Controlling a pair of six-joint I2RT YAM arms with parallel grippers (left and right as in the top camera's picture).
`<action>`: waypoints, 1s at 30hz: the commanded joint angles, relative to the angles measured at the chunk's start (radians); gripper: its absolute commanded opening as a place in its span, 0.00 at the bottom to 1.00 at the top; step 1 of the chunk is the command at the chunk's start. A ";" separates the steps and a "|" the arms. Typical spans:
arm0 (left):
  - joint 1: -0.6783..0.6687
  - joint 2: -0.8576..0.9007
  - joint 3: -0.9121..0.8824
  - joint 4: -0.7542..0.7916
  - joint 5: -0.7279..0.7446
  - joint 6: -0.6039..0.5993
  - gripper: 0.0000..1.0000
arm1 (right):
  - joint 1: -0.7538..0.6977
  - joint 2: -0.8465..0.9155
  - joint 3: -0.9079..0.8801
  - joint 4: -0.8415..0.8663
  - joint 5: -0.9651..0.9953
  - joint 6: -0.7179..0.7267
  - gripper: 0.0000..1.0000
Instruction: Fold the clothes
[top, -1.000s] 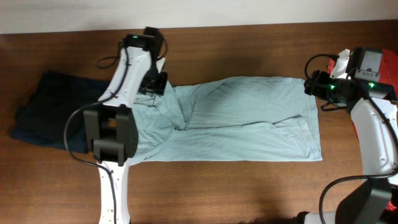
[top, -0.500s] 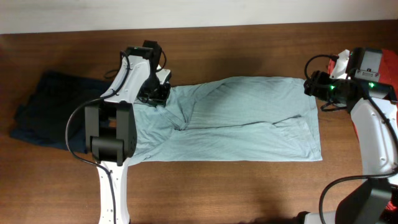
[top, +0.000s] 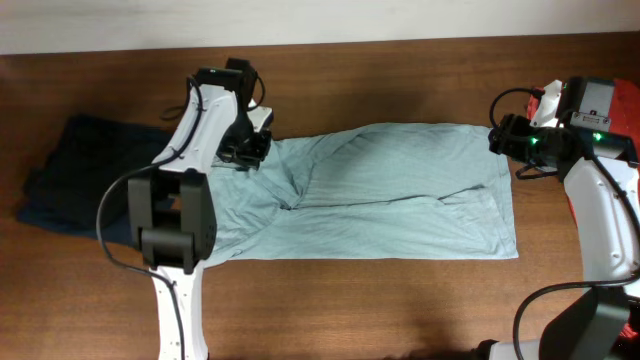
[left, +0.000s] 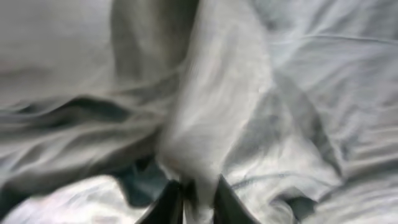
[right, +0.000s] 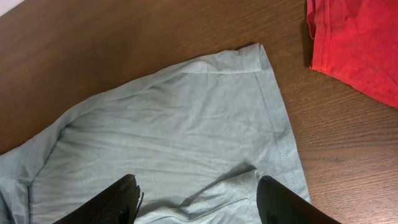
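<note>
A pale grey-blue T-shirt (top: 390, 195) lies spread across the table's middle, creased near its left end. My left gripper (top: 252, 150) is at the shirt's upper left corner, shut on a pinched fold of the T-shirt (left: 205, 124), its fingers (left: 194, 200) pressed together round the cloth. My right gripper (top: 505, 140) is open above the shirt's upper right corner (right: 186, 124), holding nothing, its fingers (right: 196, 202) spread wide. A dark navy garment (top: 75, 180) lies at the left. An orange-red shirt (right: 357, 43) lies to the right of the T-shirt.
The wooden table (top: 380, 300) shows in front of the shirt and behind it. The left arm's links (top: 175, 215) lie over the shirt's left end. The orange-red shirt also peeks out at the right edge of the overhead view (top: 572, 205).
My left gripper has moved slightly toward the front at the shirt's upper left corner and then shifted slightly left and back, with the cloth in it. The right arm has not moved.
</note>
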 joint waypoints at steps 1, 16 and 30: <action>0.002 -0.082 0.029 -0.032 -0.009 0.007 0.24 | 0.000 0.002 0.016 0.000 0.016 -0.003 0.66; 0.002 -0.110 -0.001 -0.073 -0.051 -0.023 0.50 | 0.000 0.002 0.016 0.000 0.016 -0.003 0.66; 0.015 -0.108 -0.252 0.304 -0.055 -0.015 0.47 | 0.000 0.002 0.016 -0.004 0.016 -0.003 0.66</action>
